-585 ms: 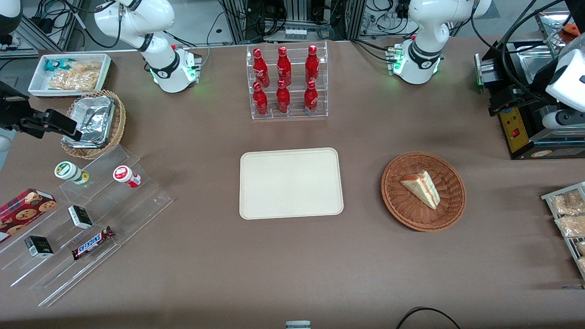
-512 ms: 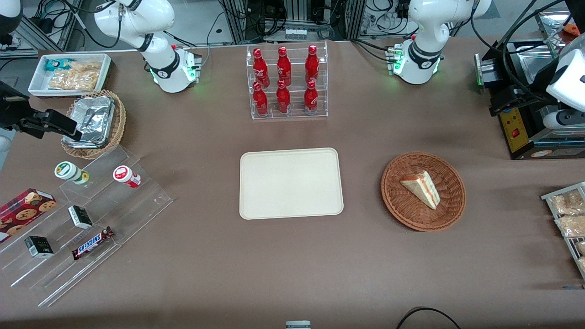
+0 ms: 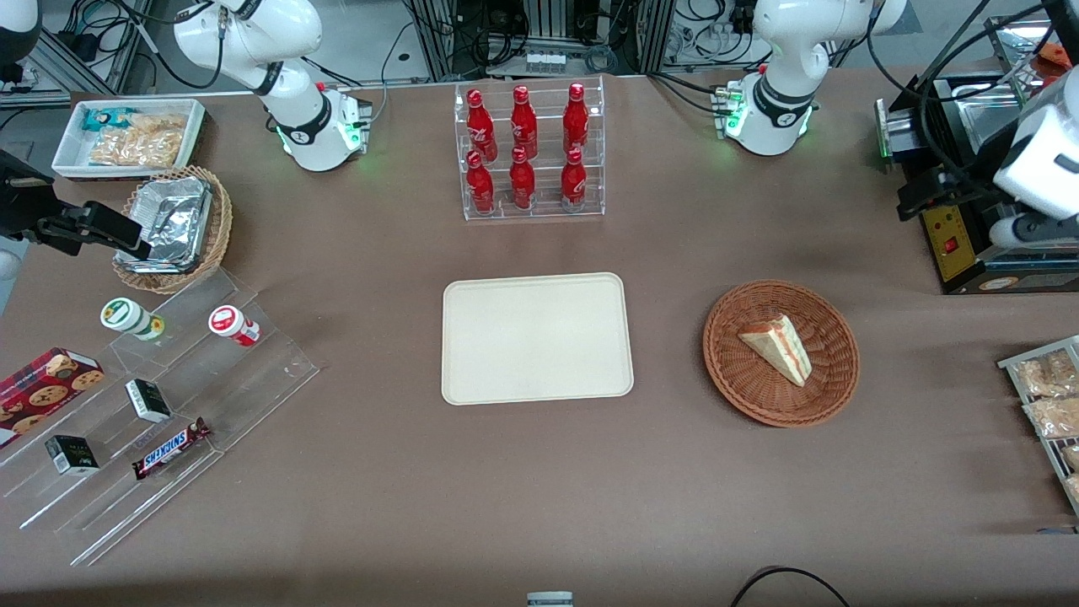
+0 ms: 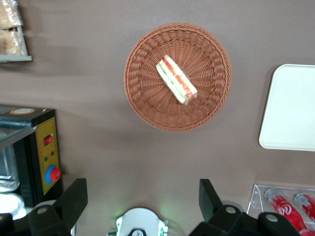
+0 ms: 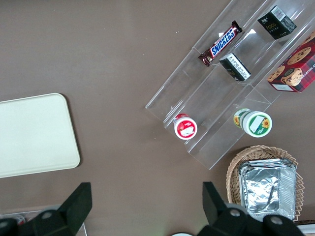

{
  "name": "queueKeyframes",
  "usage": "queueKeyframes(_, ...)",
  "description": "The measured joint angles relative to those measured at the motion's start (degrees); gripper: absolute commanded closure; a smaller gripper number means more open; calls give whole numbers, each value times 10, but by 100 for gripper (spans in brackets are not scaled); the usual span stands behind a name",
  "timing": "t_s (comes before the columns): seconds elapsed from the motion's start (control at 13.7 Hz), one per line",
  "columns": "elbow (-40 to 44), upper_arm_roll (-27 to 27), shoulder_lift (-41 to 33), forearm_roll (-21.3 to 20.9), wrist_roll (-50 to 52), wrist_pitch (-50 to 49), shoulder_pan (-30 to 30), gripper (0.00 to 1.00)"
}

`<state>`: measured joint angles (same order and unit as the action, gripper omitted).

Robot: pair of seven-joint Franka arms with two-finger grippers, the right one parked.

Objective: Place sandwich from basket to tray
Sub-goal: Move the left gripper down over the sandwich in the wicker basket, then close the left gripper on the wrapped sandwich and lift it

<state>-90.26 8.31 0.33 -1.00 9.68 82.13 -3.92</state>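
The sandwich point(image 3: 776, 347) lies flat in the basket point(image 3: 781, 295), its striped cut edge showing red and green in the wrist view point(image 4: 176, 79). The basket point(image 4: 147, 98) stands on the brown desk point(image 3: 539, 489), toward the working arm's end, well apart from the tray point(image 3: 537, 338), which sits at mid-desk. A rack of 6 red bottles point(image 3: 524, 150) stands farther from the front camera than the tray. The claw point(image 4: 142, 199) hangs high over the desk, well clear of the basket, its 2 fingers point(image 4: 74, 196) spread wide with nothing between them. In the front view the working arm point(image 3: 1041, 160) shows over a black machine point(image 3: 957, 240).
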Motion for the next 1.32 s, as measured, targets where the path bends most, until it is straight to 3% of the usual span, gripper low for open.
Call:
queueKeyframes(0.29,-167,33,16,-1,119,226,1,0)
queueKeyframes(0.73,-350,59,18,-2,422,484,2,0)
queueKeyframes(1.32,-386,62,92,-2,482,571,1,0)
